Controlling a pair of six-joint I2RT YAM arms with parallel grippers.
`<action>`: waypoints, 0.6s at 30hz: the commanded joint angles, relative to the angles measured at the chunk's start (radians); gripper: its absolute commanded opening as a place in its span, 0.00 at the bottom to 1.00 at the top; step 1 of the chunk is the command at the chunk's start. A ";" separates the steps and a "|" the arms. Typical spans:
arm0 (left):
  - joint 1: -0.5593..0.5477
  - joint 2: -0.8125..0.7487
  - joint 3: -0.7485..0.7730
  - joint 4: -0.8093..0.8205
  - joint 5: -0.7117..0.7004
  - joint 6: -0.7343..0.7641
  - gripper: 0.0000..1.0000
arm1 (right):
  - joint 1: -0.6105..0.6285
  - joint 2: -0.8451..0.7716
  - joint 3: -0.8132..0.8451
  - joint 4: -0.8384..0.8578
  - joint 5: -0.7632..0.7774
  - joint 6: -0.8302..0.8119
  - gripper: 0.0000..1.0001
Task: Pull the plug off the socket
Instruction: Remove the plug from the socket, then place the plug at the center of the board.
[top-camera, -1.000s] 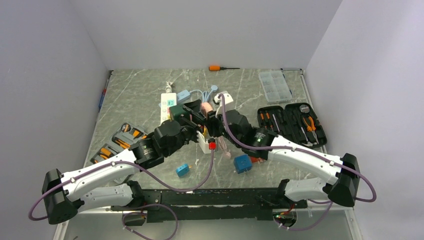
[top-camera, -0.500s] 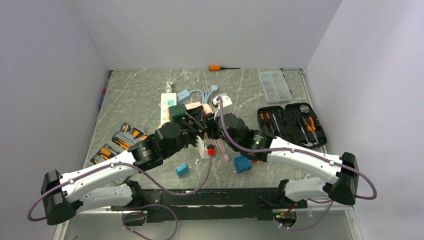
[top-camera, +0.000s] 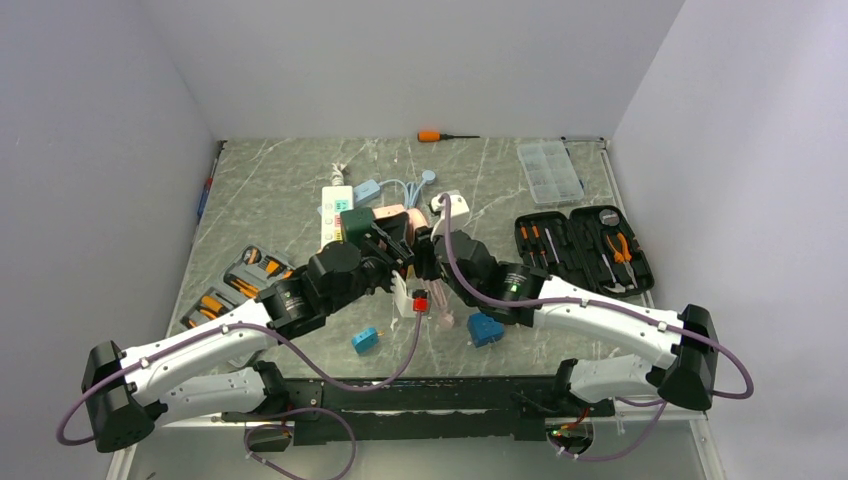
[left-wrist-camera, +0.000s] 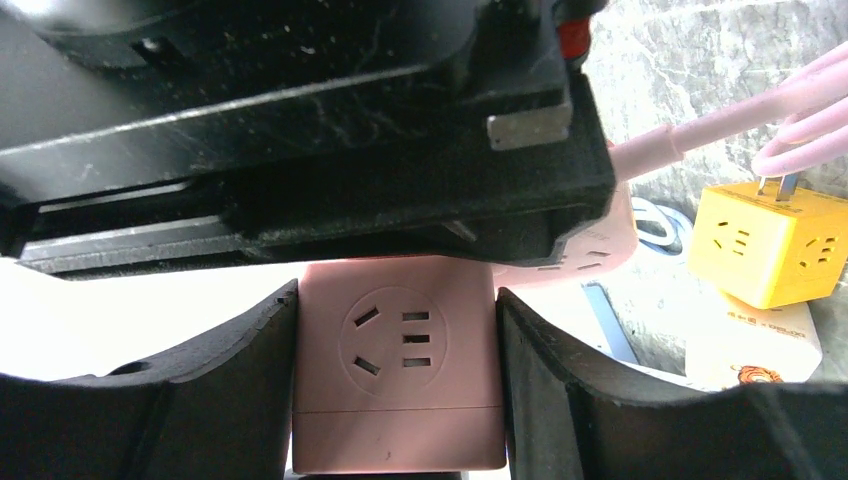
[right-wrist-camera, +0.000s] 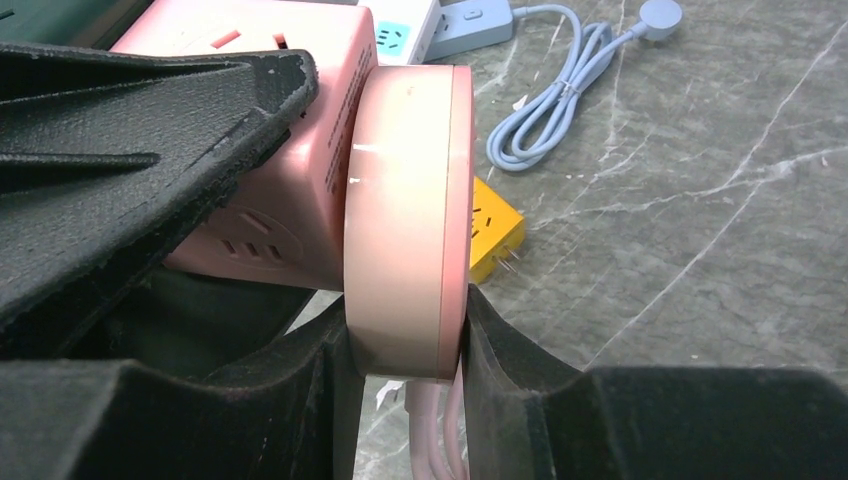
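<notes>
Plug (right-wrist-camera: 405, 220) — a flat pink disc, flush against the side face of the pink cube socket (left-wrist-camera: 398, 370). No gap shows between them, so I judge it not yet out. In the overhead view the pair is at centre frame, where the two arms meet, and it appears to be held above the table (right-wrist-camera: 700, 250).

Left gripper (left-wrist-camera: 397, 400): jaws partly closed, pressed on both sides of the cube. Right gripper (right-wrist-camera: 405, 350): jaws narrow, pinching the disc's two faces at its lower edge, with the pink cord (right-wrist-camera: 432, 430) dropping between them.

Step in hand: both grips set, pull not begun.

Next move, as I read it, is to draw the disc straight off the cube face, toward the right of the right wrist frame, with the cube held firm. Keep the pull square — the grip on the thin disc could slip.
</notes>
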 joint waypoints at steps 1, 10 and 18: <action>0.046 -0.042 0.004 -0.006 -0.115 0.044 0.00 | -0.093 -0.073 0.003 -0.036 0.159 0.078 0.00; 0.048 -0.070 0.001 -0.048 -0.112 0.063 0.00 | -0.225 -0.016 0.010 -0.130 0.206 0.033 0.00; 0.046 -0.070 0.015 -0.063 -0.099 0.052 0.00 | -0.262 0.017 -0.011 -0.114 0.214 0.004 0.00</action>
